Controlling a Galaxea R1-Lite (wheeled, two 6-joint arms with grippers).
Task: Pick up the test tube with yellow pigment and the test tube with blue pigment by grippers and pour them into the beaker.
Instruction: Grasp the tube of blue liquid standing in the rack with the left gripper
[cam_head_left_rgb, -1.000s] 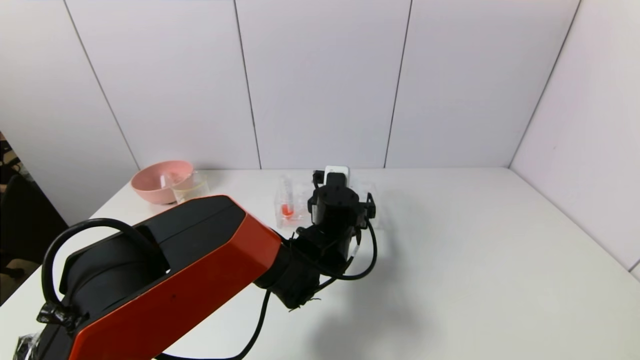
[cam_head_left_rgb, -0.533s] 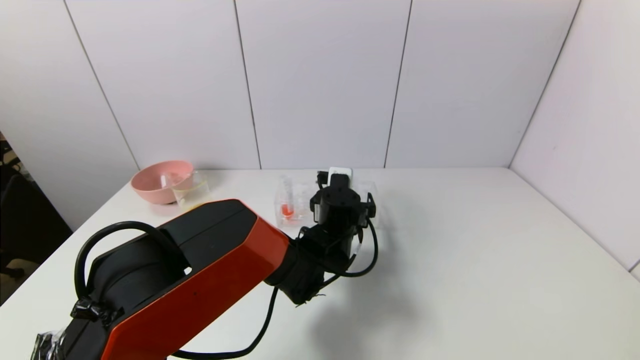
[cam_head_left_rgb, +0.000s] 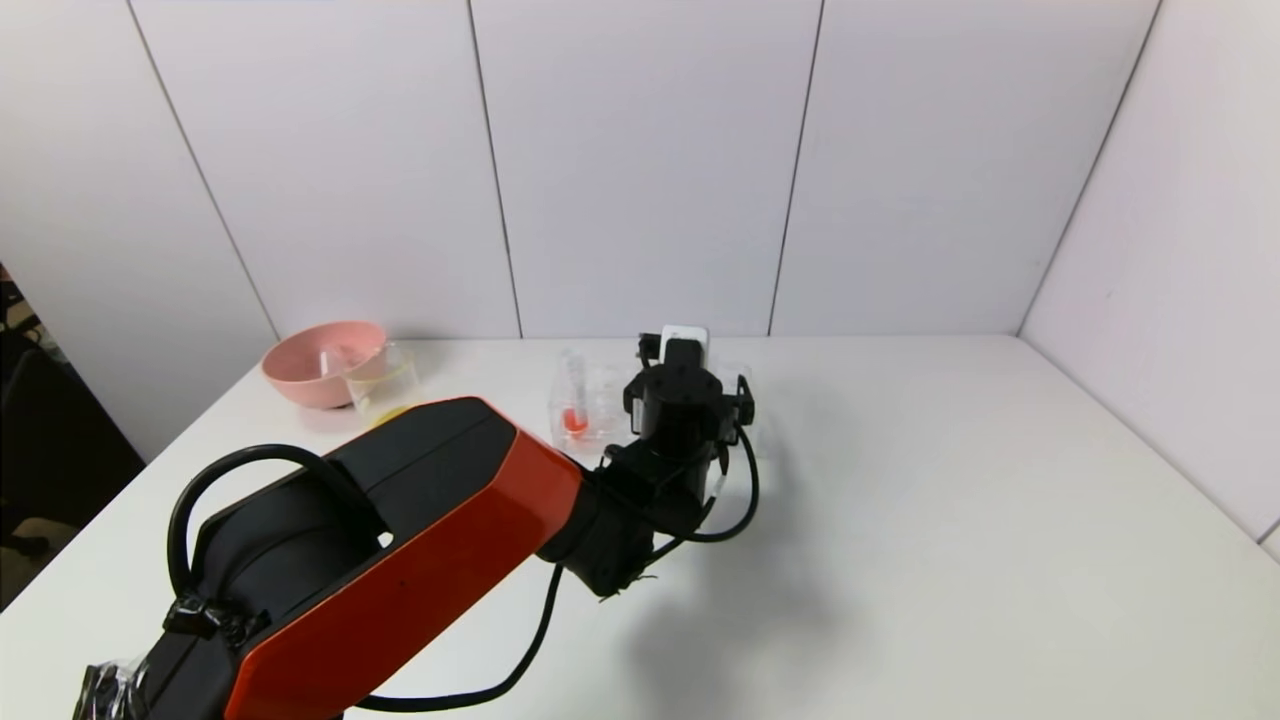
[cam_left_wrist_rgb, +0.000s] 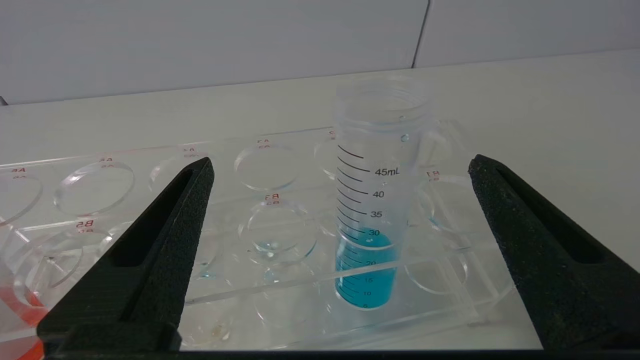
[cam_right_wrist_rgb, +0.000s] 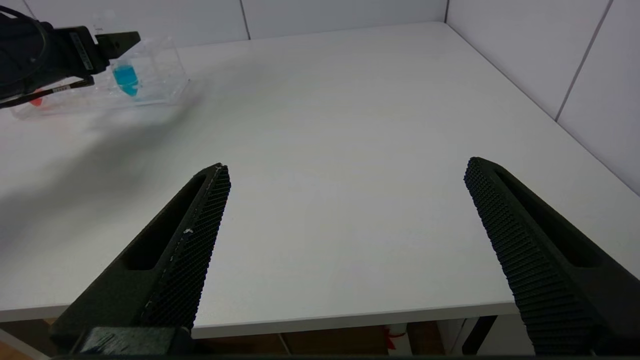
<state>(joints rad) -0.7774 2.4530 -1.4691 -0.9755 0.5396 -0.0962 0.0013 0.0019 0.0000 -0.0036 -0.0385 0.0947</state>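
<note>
Left hand (cam_left_wrist_rgb: 340, 250) spread wide, level w/ rack (cam_left_wrist_rgb: 280, 300), blue-pigment tube (cam_left_wrist_rgb: 372, 220) between fingers (untouched); right hand (cam_right_wrist_rgb: 345, 255) released.

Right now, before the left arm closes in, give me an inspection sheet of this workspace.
Surface: white table, no spills seen.
Job's things: blue test tube upright in the clear rack; beaker far left beside the pink bowl; yellow tube not made out.
Clutter: red-liquid tube in the rack.
Grippers: left end effector open, astride the blue test tube; right end effector open, over the table's near edge.
Cables: black cable looping off the left wrist.
Surroundings: white panel walls.
</note>
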